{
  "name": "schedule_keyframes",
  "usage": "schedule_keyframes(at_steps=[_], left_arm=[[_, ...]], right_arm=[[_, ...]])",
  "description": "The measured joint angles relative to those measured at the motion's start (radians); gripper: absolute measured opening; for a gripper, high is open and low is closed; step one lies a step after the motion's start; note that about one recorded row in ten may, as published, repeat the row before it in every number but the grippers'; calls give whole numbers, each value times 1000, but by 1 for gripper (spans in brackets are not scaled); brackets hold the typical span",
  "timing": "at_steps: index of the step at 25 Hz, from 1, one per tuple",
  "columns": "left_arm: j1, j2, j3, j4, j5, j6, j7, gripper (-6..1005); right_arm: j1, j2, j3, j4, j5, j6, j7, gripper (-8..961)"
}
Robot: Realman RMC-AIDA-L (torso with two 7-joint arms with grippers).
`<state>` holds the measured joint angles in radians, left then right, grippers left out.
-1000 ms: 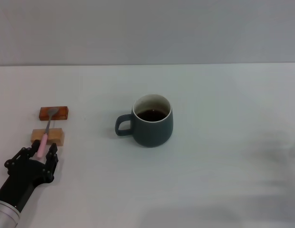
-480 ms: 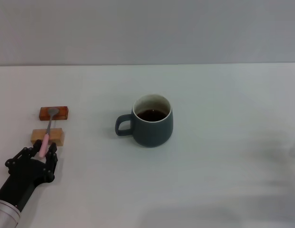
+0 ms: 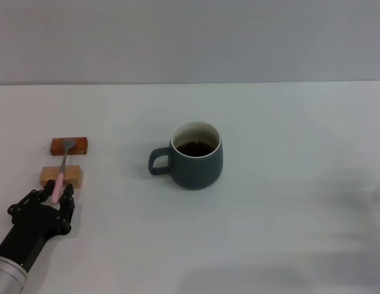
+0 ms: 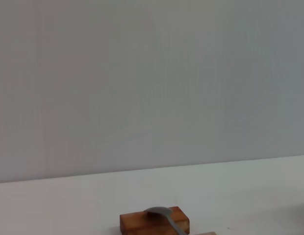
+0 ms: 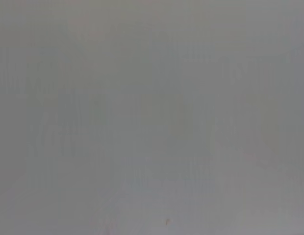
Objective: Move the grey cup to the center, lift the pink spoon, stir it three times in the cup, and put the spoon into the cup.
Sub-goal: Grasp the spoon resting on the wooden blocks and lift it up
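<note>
The grey cup (image 3: 197, 162) stands upright at the middle of the white table, its handle toward my left and dark liquid inside. To its left the pink spoon (image 3: 61, 168) lies across two small blocks, bowl on the far one and pink handle toward me. My left gripper (image 3: 51, 197) sits at the near end of the handle, open, a finger on each side of the pink tip. In the left wrist view the spoon's metal bowl (image 4: 159, 212) rests on the brown block (image 4: 137, 223). The right gripper is out of view.
A reddish-brown block (image 3: 78, 146) and a tan block (image 3: 73, 177) carry the spoon near the table's left side. A grey wall runs behind the table's far edge. The right wrist view holds only a plain grey surface.
My left gripper has stayed in place at the spoon's handle. The handle has shifted slightly to the right; blocks and cup have not moved.
</note>
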<state>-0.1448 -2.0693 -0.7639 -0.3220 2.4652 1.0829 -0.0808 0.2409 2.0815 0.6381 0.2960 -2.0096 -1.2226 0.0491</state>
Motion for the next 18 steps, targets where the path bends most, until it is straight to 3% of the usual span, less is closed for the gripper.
schedule_keyframes(at_steps=[12,18], left_arm=[[-7,0,0,7,2,1,20,187],[16,2,4,-44,3,39,51,145]], right_arm=[[0,0,0,0,0,0,0,-2],[-3,0,-2,-3,0,0,3,-2]])
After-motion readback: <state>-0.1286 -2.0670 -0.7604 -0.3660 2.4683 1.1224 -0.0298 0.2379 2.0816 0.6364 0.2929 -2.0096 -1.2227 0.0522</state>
